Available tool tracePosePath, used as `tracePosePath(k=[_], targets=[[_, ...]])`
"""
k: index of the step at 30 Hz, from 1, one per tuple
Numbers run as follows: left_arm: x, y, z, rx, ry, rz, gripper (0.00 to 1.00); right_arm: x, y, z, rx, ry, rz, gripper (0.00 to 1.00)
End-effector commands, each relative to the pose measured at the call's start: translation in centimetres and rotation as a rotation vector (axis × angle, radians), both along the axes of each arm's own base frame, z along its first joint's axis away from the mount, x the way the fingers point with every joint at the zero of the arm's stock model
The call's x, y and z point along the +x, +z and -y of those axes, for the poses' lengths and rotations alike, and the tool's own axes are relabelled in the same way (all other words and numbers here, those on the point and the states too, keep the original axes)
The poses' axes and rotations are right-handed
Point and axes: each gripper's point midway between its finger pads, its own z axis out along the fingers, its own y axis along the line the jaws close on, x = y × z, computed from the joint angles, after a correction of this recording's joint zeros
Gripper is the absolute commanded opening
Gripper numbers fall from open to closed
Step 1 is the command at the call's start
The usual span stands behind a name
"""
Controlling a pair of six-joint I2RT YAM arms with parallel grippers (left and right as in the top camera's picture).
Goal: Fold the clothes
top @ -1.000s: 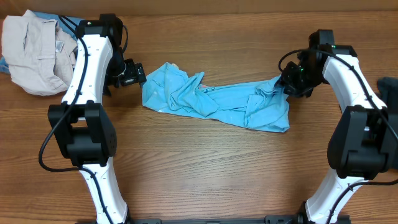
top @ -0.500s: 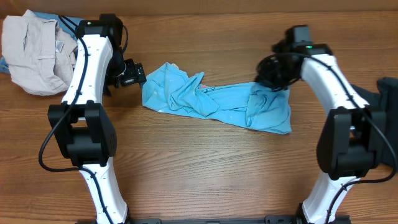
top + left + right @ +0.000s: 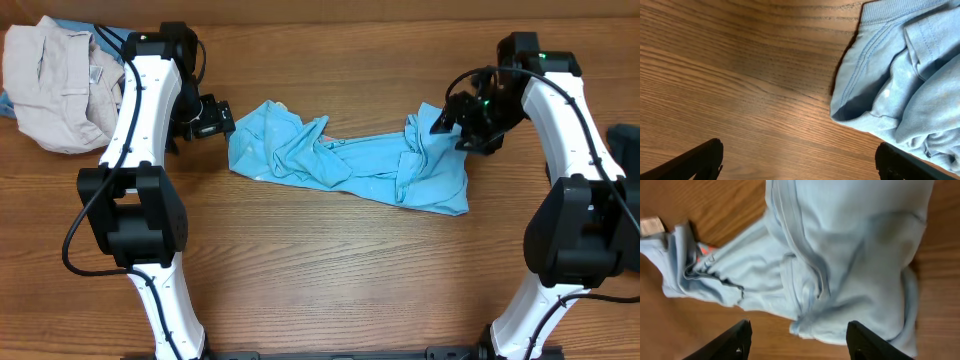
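- Left gripper [image 3: 222, 120] hangs just beside the left end of the sky-blue T-shirt [image 3: 345, 160], with a sliver of wood between them. On my wrist feed its two fingers sit at the bottom corners, spread wide, with only bare table [image 3: 320, 290] in the gap.
- Right gripper [image 3: 445, 120] is over the shirt's right end. Its fingers [image 3: 735, 340] are spread too, and I see nothing pinched. Cloth lies under the gap, but I cannot tell whether the tips touch it.
- The shirt lies crumpled in a long band across the middle of the table, running from upper left down to lower right. It is bunched in ridges at the left and flatter at the right.
- The left wrist feed shows a stitched hem curling at the shirt's near edge, with a shadowed fold opening toward the wood.
- The right wrist feed shows a seam running down the cloth, a small white tag [image 3: 650, 226] at the far left and a speck of orange-red print [image 3: 707, 250] in the creases.
- A beige garment [image 3: 55, 85] sits heaped at the table's far left corner, well apart from the shirt, behind the left arm.
- A patch of black cloth [image 3: 625, 138] shows at the right edge, partly hidden by the right arm.
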Motion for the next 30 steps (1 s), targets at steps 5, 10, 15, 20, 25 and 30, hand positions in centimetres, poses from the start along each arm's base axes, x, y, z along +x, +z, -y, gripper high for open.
tracePosePath(k=[5, 10, 15, 20, 25, 30], targets=[[0.1, 0.9, 0.3, -0.024, -0.018, 0.023, 1.0, -4.5, -5.1, -2.4, -0.002, 0.033, -0.136, 0.62], [0.3, 0.9, 0.4, -0.031, -0.018, 0.029, 1.0, -7.2, -6.5, -4.4, -0.017, 0.07, -0.221, 0.59], [0.2, 0.9, 0.4, -0.031, -0.018, 0.027, 1.0, -7.6, -7.9, -3.7, -0.246, 0.049, -0.228, 0.65], [-0.1, 0.9, 0.4, -0.031, -0.018, 0.015, 1.0, -7.2, -8.3, -4.3, -0.265, 0.028, -0.218, 0.66], [-0.4, 0.9, 0.4, -0.031, -0.018, 0.003, 1.0, -8.1, -9.2, -4.2, -0.266, 0.027, -0.24, 0.2], [-0.4, 0.9, 0.4, -0.031, -0.018, 0.003, 1.0, -9.3, -8.8, -4.1, -0.272, 0.031, -0.281, 0.04]])
